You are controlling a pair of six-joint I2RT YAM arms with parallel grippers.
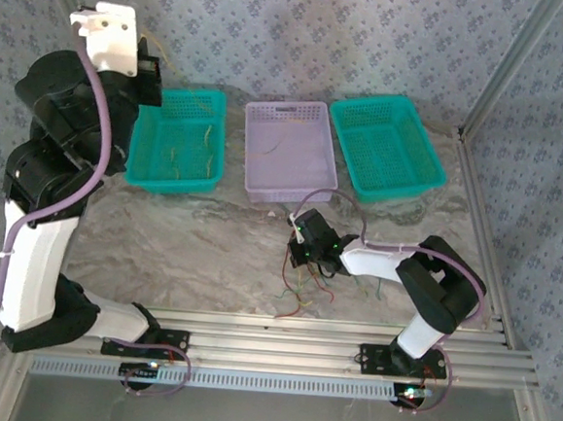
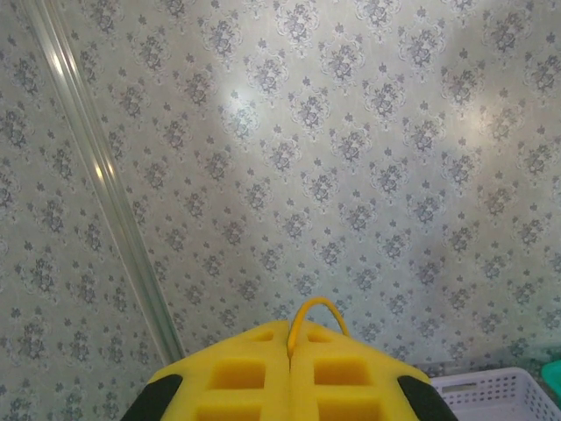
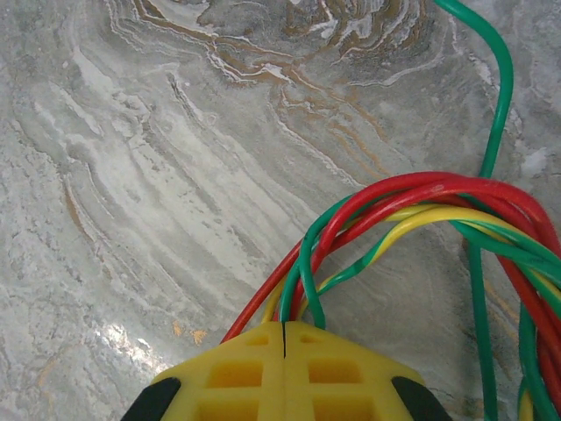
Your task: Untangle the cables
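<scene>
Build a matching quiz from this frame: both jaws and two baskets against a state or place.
Things:
1 left jaws
2 right jaws
3 purple basket
4 left teal basket

States or places:
A middle of the basket row
B shut on a yellow cable loop, raised off the table
C shut on the red-green-yellow cable bundle, low over the table
D far-left end of the basket row

Pairs: 1-B, 2-C, 3-A, 4-D
</scene>
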